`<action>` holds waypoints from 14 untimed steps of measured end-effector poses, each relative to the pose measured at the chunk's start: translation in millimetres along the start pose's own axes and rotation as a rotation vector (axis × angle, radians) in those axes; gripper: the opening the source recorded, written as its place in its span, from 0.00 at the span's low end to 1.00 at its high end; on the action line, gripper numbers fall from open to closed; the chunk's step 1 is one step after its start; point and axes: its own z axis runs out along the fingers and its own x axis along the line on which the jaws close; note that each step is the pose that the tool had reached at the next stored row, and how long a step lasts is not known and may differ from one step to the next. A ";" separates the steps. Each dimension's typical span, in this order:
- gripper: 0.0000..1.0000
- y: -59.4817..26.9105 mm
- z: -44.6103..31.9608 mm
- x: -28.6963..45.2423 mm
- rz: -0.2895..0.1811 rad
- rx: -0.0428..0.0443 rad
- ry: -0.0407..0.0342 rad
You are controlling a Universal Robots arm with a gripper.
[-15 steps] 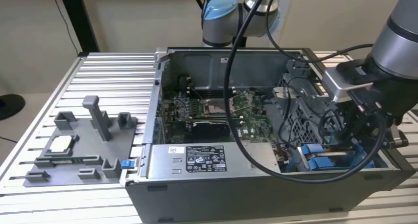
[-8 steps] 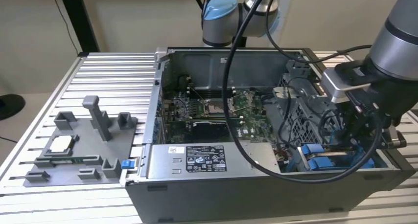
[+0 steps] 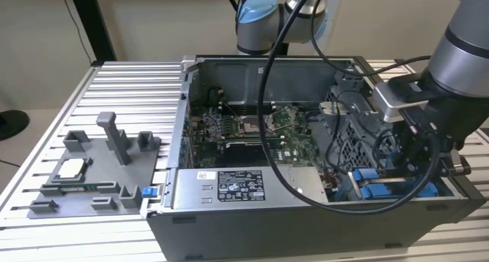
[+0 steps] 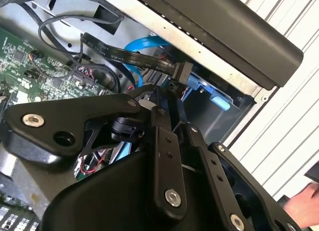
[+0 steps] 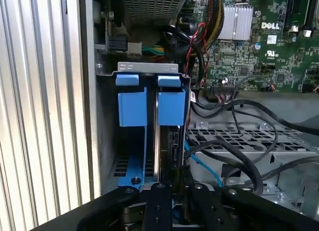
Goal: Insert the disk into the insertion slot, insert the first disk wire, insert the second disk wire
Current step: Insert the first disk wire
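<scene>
Two blue plastic carriers [image 5: 132, 107] fill the metal bay [image 5: 147, 66]; black gripper [image 5: 177, 183] sits just beside the disk [image 5: 171, 107], narrow edge on, jaw gap unreadable.

White maker's logo — on motherboard [image 5: 244, 66]

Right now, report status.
Gripper low by disk. Disk sits in insertion slot. Black cables close alongside.
</scene>
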 end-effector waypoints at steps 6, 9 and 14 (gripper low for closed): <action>0.00 0.4 0.7 0.1 0.012 0.0007 0.0015; 0.00 0.4 0.7 0.1 0.019 0.0013 0.0026; 0.00 0.3 0.6 0.0 0.027 0.0018 0.0039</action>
